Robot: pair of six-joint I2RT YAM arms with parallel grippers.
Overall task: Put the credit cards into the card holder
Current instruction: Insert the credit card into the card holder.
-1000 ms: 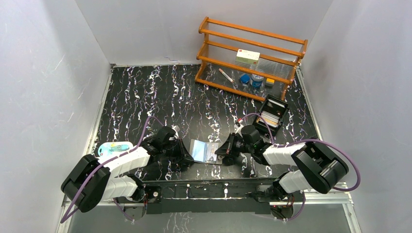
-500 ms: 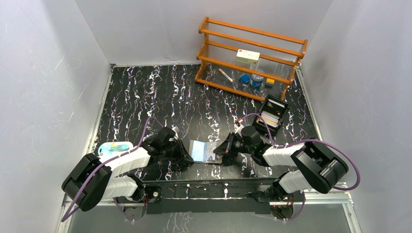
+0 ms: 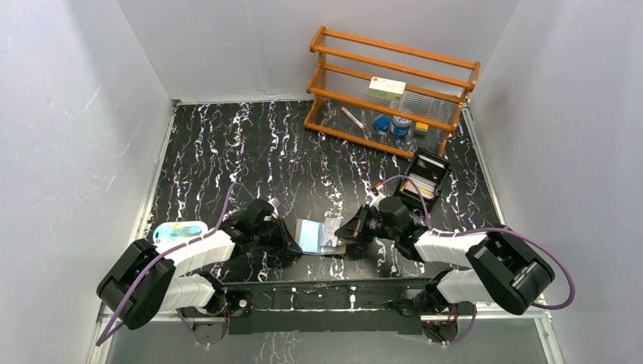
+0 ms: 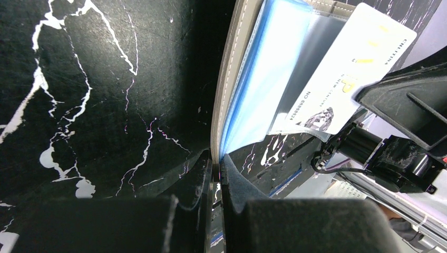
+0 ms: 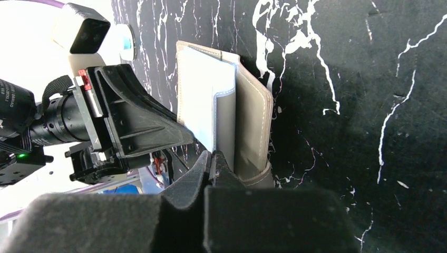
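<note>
A black tabletop (image 3: 227, 152) veined in white sat inside three pale walls (image 3: 76, 114), with one wooden rack (image 3: 390, 91) at the far right and one black tray (image 3: 425, 180) of cards just in front of it. One card holder (image 3: 311, 235) lay open near the front edge between the two arms. The left gripper (image 4: 215, 182) was pinched tight on its grey cover, and the right gripper (image 5: 211, 163) was clamped on one credit card (image 4: 342, 68) whose leading end met the clear bluish sleeves.
</note>
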